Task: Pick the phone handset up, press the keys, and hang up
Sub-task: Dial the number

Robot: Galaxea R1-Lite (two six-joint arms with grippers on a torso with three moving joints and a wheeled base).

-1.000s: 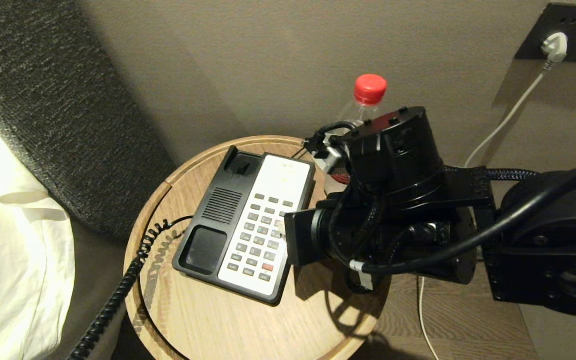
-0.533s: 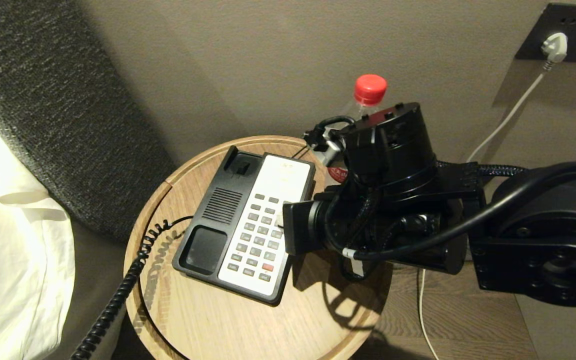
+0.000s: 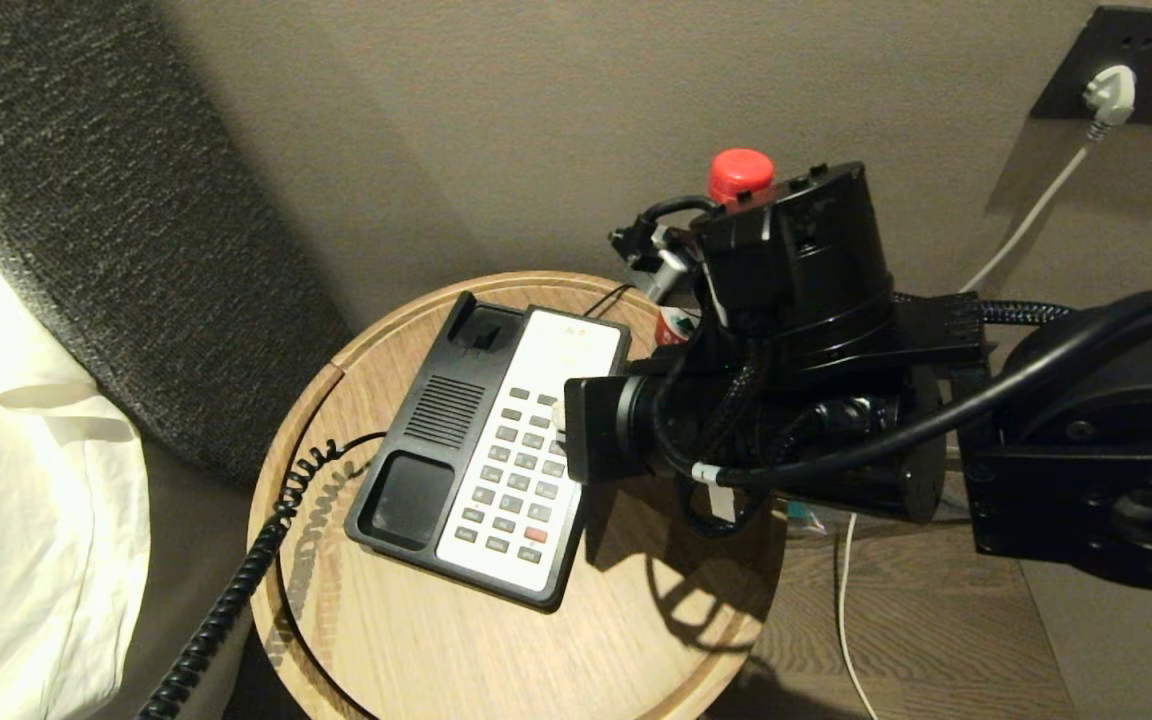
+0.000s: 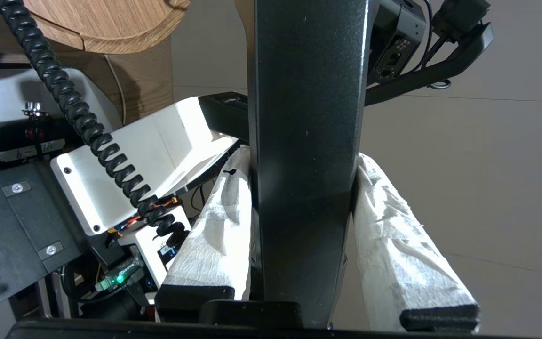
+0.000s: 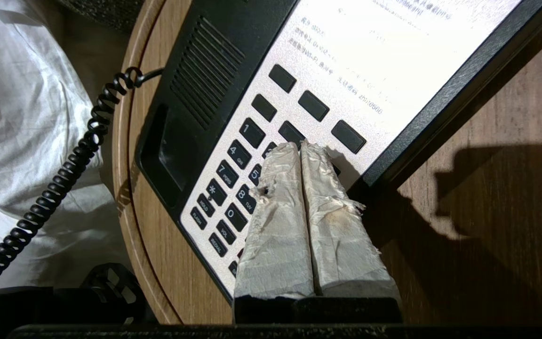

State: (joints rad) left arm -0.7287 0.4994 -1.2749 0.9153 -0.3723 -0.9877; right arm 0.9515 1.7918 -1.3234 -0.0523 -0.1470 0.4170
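The black phone handset is out of the head view and shows only in the left wrist view. There my left gripper is shut on it, its white-wrapped fingers pressed against the handset's two sides. Its coiled cord runs off the table's left edge. The phone base lies on the round wooden table with an empty cradle. My right gripper is shut, its tips together over the upper number keys. In the head view those tips sit at the keypad's right side.
A bottle with a red cap stands behind my right wrist at the table's back edge. A white plug and cable hang on the wall at the right. Bedding and a dark headboard lie to the left.
My right arm has lifted and shifted its shut tips slightly toward the far end of the keypad; its wrist now covers the bottle's neck. The phone base has not moved.
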